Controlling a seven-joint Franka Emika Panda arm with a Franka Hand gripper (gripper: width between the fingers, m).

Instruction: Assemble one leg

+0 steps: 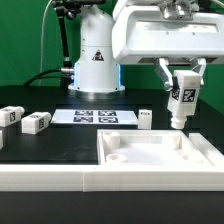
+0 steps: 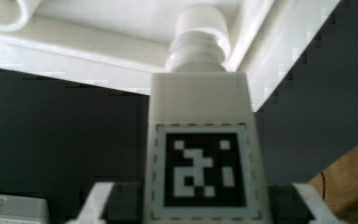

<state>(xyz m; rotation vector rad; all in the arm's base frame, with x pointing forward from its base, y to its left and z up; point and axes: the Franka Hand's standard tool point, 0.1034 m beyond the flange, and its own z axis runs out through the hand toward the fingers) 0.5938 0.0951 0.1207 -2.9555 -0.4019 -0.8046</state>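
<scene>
In the exterior view, the gripper [image 1: 182, 88] hangs from the wrist at the exterior view's right. It is clamped on the held leg [image 1: 182, 97], one finger on each side. The leg hangs upright with its marker tag facing the camera and its round peg end pointing down. That is the way it would have to point to enter a socket. It hovers over the near right corner of the white square panel [image 1: 120, 170], whose rimmed recesses face up. I judge that the arm is lining the peg up with that corner recess. This view shows that the peg does not touch the panel yet.

Three more legs lie on the black table [image 1: 40, 145], out of the arm's way. One spare leg [image 1: 146, 118] stands just behind the panel's far rim. Two left-hand legs [image 1: 37, 123] lie near each other at the exterior view's left. The marker board [image 1: 95, 117] lies flat to their right.

In the wrist view, the camera looks along the held leg [image 2: 202, 110]. The fingers [image 2: 101, 203] press its two sides near the tagged end, leaving the peg free. The peg points into a rimmed corner pocket of the panel [image 2: 87, 45]. It looks roughly centred on the pocket, so the grip seems well set for the insertion. The peg is not in the pocket yet.
</scene>
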